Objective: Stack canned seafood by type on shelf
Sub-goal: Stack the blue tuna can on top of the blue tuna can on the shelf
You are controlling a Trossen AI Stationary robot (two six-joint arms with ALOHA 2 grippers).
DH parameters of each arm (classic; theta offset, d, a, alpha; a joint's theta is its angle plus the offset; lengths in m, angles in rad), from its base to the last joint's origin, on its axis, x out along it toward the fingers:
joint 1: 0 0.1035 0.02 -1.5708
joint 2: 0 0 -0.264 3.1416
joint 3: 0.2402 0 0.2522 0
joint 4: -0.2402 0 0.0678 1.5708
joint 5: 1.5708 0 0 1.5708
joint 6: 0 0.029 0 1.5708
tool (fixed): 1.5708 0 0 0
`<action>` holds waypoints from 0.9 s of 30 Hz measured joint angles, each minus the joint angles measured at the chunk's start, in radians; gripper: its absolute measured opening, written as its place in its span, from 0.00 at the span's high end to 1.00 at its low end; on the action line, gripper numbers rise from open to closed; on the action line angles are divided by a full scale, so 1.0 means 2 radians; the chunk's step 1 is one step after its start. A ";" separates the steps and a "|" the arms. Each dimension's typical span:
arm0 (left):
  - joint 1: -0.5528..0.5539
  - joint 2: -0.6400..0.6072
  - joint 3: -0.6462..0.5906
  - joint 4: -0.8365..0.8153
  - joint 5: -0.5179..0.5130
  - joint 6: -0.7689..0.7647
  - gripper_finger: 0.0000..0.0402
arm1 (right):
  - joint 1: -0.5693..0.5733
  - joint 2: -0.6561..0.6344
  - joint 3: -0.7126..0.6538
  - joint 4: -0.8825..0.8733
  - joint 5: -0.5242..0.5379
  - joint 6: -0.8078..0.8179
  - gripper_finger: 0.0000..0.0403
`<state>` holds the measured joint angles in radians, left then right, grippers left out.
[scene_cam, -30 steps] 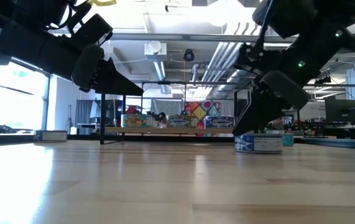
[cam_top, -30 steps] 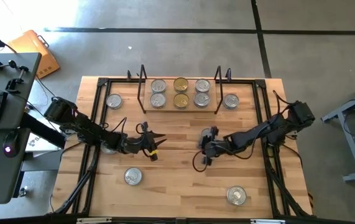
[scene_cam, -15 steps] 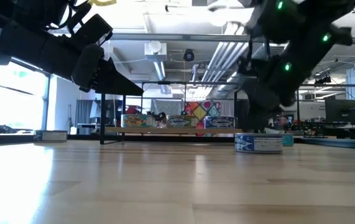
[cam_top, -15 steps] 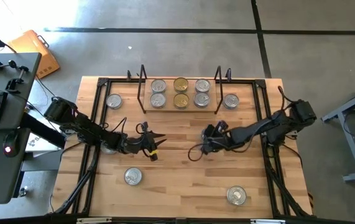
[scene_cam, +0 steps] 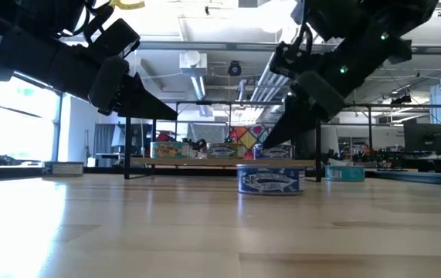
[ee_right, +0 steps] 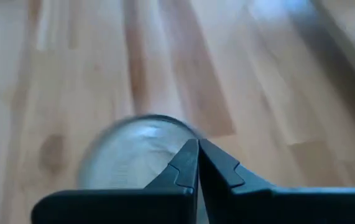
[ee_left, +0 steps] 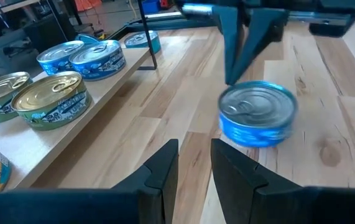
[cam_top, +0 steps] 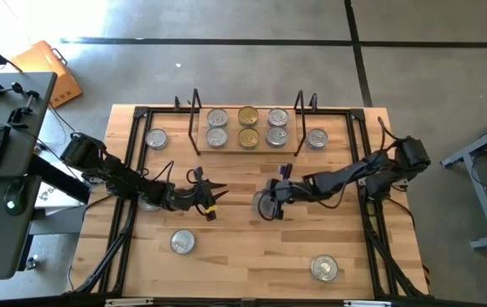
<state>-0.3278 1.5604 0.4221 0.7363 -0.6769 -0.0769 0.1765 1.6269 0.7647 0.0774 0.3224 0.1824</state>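
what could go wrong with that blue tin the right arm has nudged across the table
The right gripper is shut, its tips above the blue silver-topped tin rather than around it, so the tin could slide off course or tip. The left gripper hangs close by; the tin or the arms may collide.

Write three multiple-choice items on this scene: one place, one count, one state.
1. Where does the blue tin nearest the right gripper stand? A on the shelf B on the tabletop C on the floor
2. How many gold-topped tins are on the shelf? A none B five C two
3. How are the right gripper's jaws? A shut, empty B wide open C holding a tin aloft
Key: 1 B, it rests on the wood before the shelf; 2 C, two gold tops in the middle column; 3 A, the tips meet with nothing between. The left gripper hangs open, left of it.
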 joint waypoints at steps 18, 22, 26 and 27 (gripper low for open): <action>0.004 0.000 0.000 -0.003 0.000 0.000 0.79 | 0.095 0.071 0.000 0.103 -0.010 -0.134 0.63; 0.004 0.000 0.000 -0.003 0.000 0.000 0.79 | 0.086 0.083 0.000 0.106 -0.006 -0.155 0.66; 0.004 0.000 0.000 -0.004 0.000 0.000 0.79 | 0.077 0.082 0.001 0.071 0.018 -0.170 0.74; 0.004 0.000 0.000 -0.004 0.000 0.000 0.79 | 0.074 0.082 0.002 0.064 0.022 -0.169 0.77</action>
<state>-0.3202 1.5608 0.4221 0.7277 -0.6765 -0.0769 0.3249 1.7901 0.7681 0.2050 0.3665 -0.1563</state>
